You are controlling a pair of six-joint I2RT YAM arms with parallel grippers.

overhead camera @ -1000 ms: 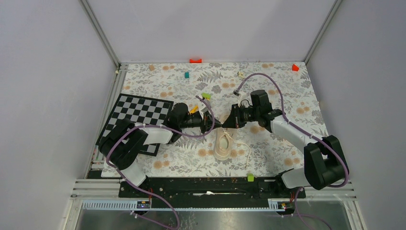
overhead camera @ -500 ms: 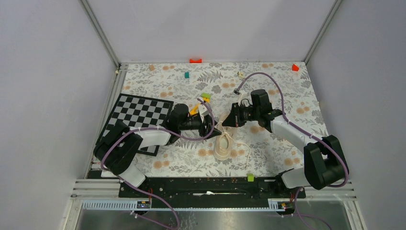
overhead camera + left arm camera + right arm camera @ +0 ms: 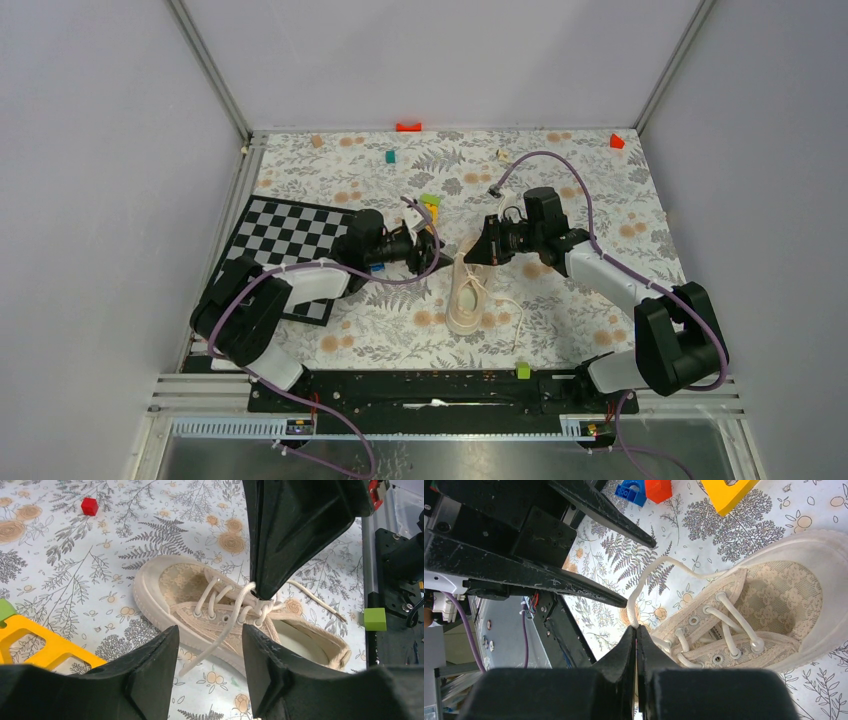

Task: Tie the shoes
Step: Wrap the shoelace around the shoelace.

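Two black two-finger claws meet over one shoe on the floral-print table mat (image 3: 560, 310). Far left lies a black-and-white chequered board (image 3: 290, 232), not in play. Next along, the left gripper (image 3: 210, 635) hangs low beside the shoe w/ jaws roughly half apart and nothing clamped. A loose run of pale cream lace (image 3: 227, 625) shows through the gap, but neither finger touches it. Just right of it sits the cream-beige low-top fabric sneaker (image 3: 466, 300), mid-mat, sole down, toe to the far wall, heel to the arm bases. Right gripper (image 3: 636, 630) is pinched fully shut on that lace just above the eyelets, lifting it into a small arch.

The step looks to be setting up a loop or crossover, approx. early in the tie. To do it well, the right claw should probably hold the strand taut and steady. The left would then close on the free run well clear of the right's tip and of the tongue. Pull should be gentle, since a light shoe may slide or tip.
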